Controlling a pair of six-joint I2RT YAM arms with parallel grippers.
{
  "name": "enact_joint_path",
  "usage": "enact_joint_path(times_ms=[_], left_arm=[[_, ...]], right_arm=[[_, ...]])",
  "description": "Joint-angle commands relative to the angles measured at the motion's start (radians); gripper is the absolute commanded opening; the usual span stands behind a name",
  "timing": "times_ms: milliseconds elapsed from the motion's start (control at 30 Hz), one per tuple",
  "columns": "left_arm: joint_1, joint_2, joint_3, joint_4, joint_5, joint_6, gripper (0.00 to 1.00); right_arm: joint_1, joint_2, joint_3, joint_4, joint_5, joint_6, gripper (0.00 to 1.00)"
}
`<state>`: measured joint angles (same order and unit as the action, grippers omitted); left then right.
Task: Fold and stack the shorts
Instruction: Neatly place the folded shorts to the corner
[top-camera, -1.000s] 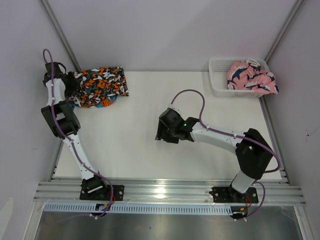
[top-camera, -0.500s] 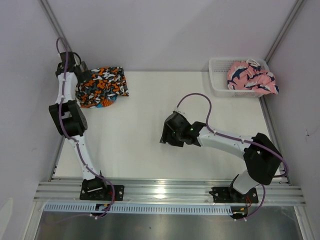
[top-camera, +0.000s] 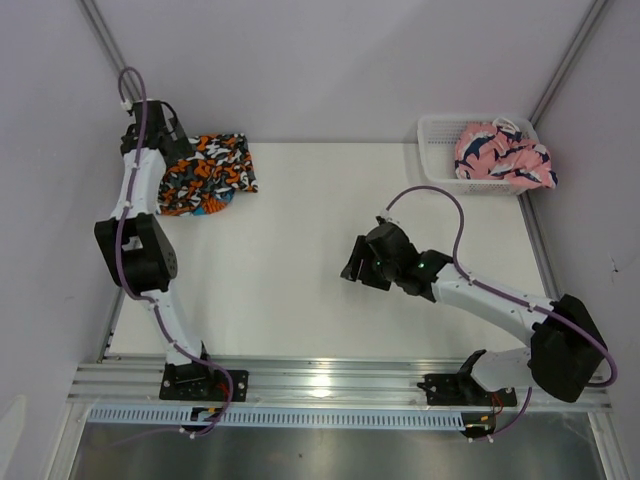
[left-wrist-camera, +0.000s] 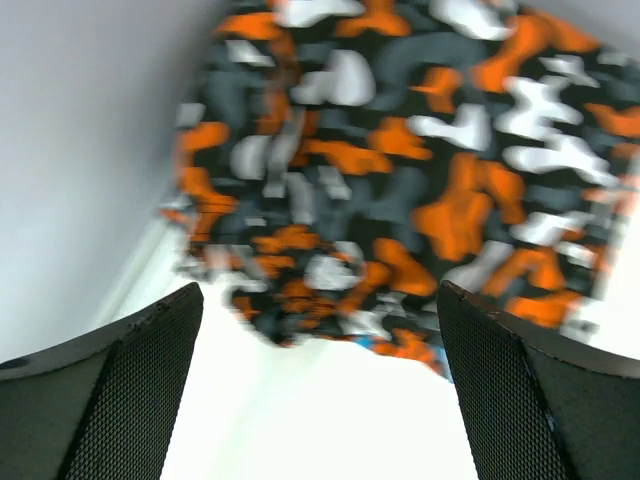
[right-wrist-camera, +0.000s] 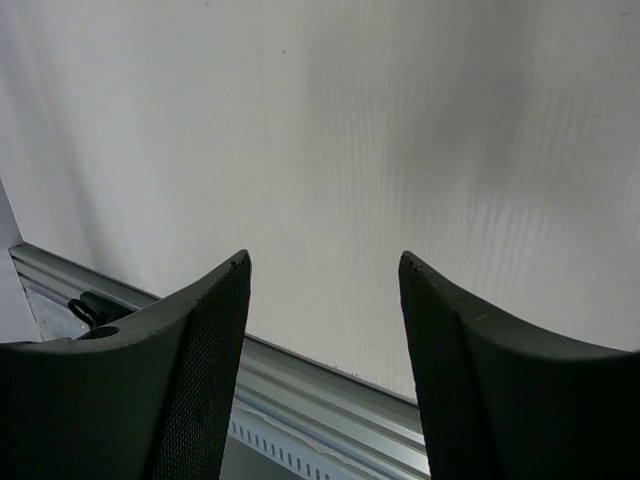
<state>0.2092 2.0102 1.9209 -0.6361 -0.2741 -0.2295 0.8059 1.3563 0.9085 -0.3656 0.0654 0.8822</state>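
Note:
The orange, black, white and grey blotched shorts (top-camera: 205, 170) lie folded at the table's far left. They rest on the teal-blue shorts, of which only an edge (top-camera: 213, 207) peeks out below. My left gripper (top-camera: 172, 138) hovers at the stack's far left corner, open and empty. In the left wrist view the blotched shorts (left-wrist-camera: 400, 170) fill the top, blurred, beyond the wide-apart left gripper (left-wrist-camera: 320, 292), with a blue sliver (left-wrist-camera: 447, 362) at their lower edge. My right gripper (top-camera: 353, 268) hangs over the bare middle of the table. Its own view shows the right gripper (right-wrist-camera: 323, 260) open and holding nothing.
A white mesh basket (top-camera: 436, 160) stands at the far right with a pink printed garment (top-camera: 500, 152) spilling over its rim. The wall (left-wrist-camera: 70, 150) runs close beside the stack on the left. The aluminium rail (right-wrist-camera: 330, 390) edges the near side of the table.
My left gripper has opened and pulled away from the stack toward the far left corner. The right arm has swung its gripper to the right.

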Motion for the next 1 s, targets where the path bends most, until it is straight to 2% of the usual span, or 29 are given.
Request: enact_joint_path(times_ms=[0, 100, 200, 267, 400, 533, 767, 967], left_arm=[[-0.067, -0.051, -0.051, 0.067, 0.096, -0.059, 0.99], [-0.068, -0.053, -0.101, 0.128, 0.194, -0.113, 0.99], [-0.061, -0.05, -0.167, 0.203, 0.135, -0.131, 0.99], [-0.035, -0.019, -0.197, 0.234, 0.11, -0.168, 0.99], [0.065, 0.022, -0.278, 0.318, 0.22, -0.231, 0.99], [0.096, 0.058, -0.318, 0.346, 0.217, -0.26, 0.99], [0.124, 0.185, -0.255, 0.296, 0.242, -0.287, 0.99], [0.121, 0.087, -0.301, 0.326, 0.188, -0.297, 0.99]], right_arm=[[-0.022, -0.08, -0.039, 0.048, -0.001, -0.034, 0.63], [-0.033, -0.138, -0.071, 0.053, 0.002, -0.038, 0.62], [-0.042, -0.193, -0.108, 0.057, -0.002, -0.038, 0.62], [-0.047, -0.224, -0.126, 0.06, -0.016, -0.04, 0.62], [-0.051, -0.232, -0.128, 0.042, -0.029, -0.052, 0.62], [-0.057, -0.22, -0.137, 0.06, -0.041, -0.048, 0.62], [-0.056, -0.194, -0.132, 0.073, -0.052, -0.034, 0.61], [-0.056, -0.192, -0.137, 0.073, -0.045, -0.026, 0.61]])
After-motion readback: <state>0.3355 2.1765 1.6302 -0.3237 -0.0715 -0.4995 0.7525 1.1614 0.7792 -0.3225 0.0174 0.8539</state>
